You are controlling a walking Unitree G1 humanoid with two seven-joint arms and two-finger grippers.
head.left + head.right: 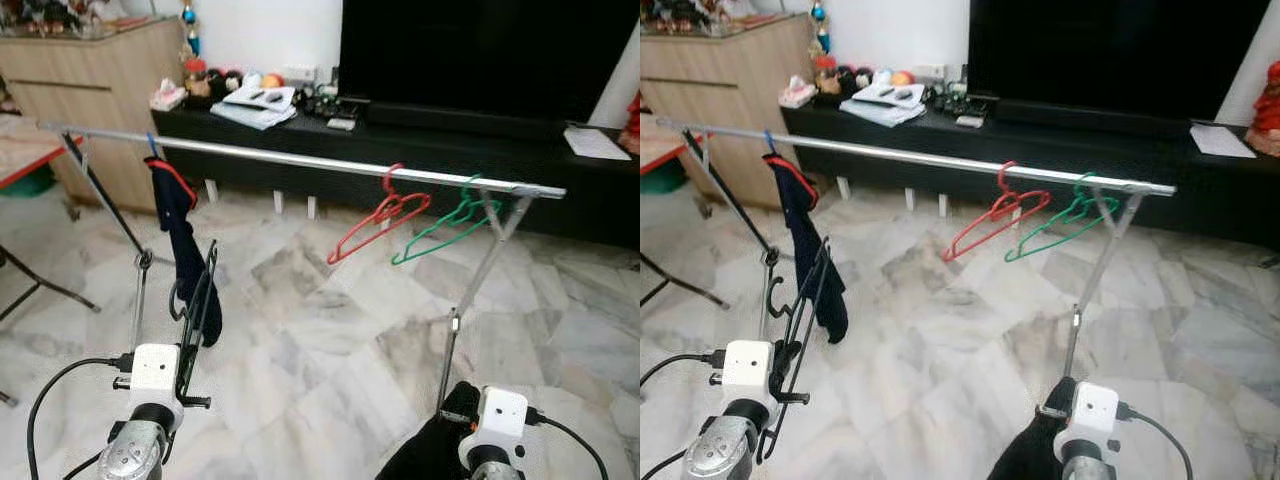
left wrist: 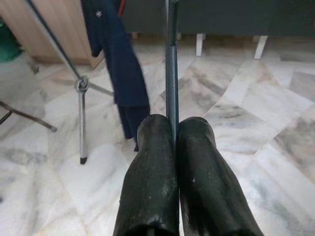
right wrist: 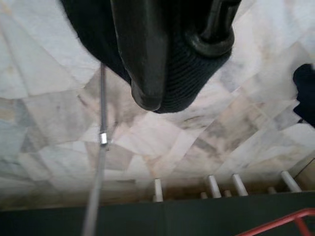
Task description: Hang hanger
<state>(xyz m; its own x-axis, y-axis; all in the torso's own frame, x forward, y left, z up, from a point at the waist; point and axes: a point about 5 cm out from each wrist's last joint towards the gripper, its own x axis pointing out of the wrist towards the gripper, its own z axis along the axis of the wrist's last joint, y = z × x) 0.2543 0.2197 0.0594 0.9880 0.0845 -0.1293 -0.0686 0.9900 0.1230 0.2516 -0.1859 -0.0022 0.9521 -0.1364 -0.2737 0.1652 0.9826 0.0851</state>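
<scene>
Marble floor tiles (image 1: 330, 350) in grey and white spread under a long silver clothes rail (image 1: 300, 158) that stands on thin metal legs, with a big black TV cabinet (image 1: 450, 140) behind it. On the rail hang a dark blue cloth on a hanger (image 1: 180, 240), a red wire hanger (image 1: 380, 225) and a green wire hanger (image 1: 447, 228). The left gripper (image 2: 172, 147) has its two black fingers (image 2: 152, 182) pressed tight together on a thin black hanger (image 1: 200, 300), which it holds up low and near the robot, well below the rail and not yet on it. The right gripper (image 3: 162, 73) sits low on the other side with something dark and knitted (image 3: 192, 78) at its fingers; I cannot tell if they are open or closed. I think the robot is at the carrying step. Next it would need to lift the black hanger higher, get its hook over the rail in the bare gap between the blue cloth and the red hanger, and then let go. I can't read any words or labels anywhere.
</scene>
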